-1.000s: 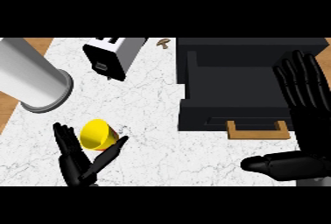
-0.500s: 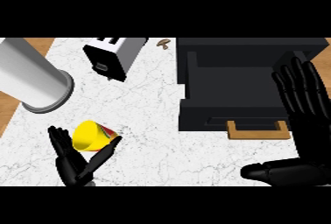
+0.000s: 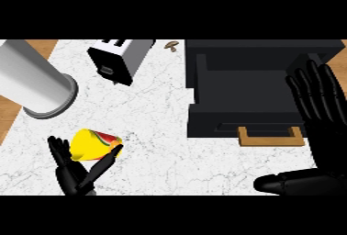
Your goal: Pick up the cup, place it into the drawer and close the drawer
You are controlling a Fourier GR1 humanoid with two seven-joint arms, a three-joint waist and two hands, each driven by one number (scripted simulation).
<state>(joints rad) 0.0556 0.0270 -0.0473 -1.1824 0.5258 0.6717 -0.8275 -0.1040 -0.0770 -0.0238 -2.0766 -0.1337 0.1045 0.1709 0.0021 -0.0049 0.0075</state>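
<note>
The step in hand, as I judge it, is the grasp of the cup (image 3: pixel 95 143), which lies tilted on its side on the white worktop (image 3: pixel 163 137) at the lower left, well apart from the drawer (image 3: pixel 251 87). The left robot hand (image 3: pixel 76 172) has its fingers (image 3: pixel 59 149) on one side of the cup and its thumb (image 3: pixel 108 158) on the other, so it seems to pinch it between them. To do this well, the hand should probably settle the hold before it lifts, because a tilted round cup may slip out. Then it should carry the cup high enough to pass over the drawer's front, where the wooden handle (image 3: pixel 270 137) is. The right robot hand (image 3: pixel 318 105) rests at the right edge with fingers apart and straight, holding nothing. It covers the right side of the drawer. The inside of the drawer is all black, so its depth is hard to make out. The cup's lower part is hidden behind the left hand, and I cannot tell which way its mouth points.
</note>
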